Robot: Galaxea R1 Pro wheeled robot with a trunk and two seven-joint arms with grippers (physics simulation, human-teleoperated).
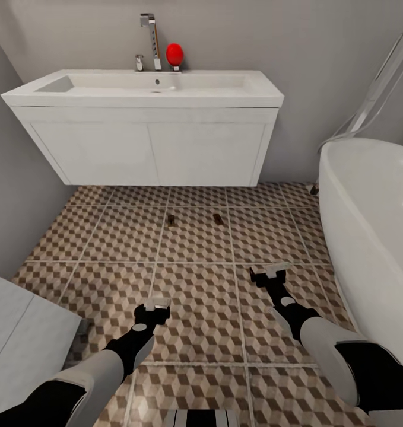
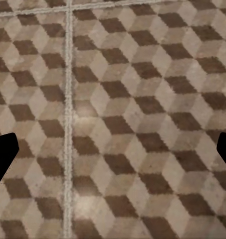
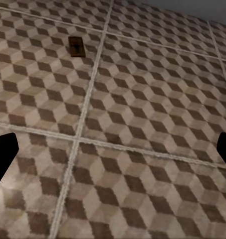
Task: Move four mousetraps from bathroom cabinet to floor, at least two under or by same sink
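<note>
— nearest first, what do the arms show?
— both arms reach forward and down over the bathroom floor (image 1: pixel 195 332). the left tool (image 1: pixel 156 303) hangs above the cube-pattern tiles with its fingers spread and nothing between them; in the left wrist view its dark fingertips (image 2: pixel 4 157) sit at opposite edges with bare tile between. the right tool (image 1: pixel 271 273) is likewise spread and empty, a little further forward, near the white bathtub (image 1: pixel 367 237).
— and the mousetraps?
— two are visible, both flat on the tiles beyond the tools, just in front of the sink unit. one mousetrap (image 1: pixel 171 220) lies towards the left, the second mousetrap (image 1: pixel 218 219) near it on the right, apart from each other. the right wrist view picks up one of them (image 3: pixel 77 46) beside a grout line.
— further back?
— the sink (image 1: pixel 145 89), white and wall-hung, with a chrome tap (image 1: pixel 152 38) and a red object (image 1: pixel 174 54) on its back edge.
</note>
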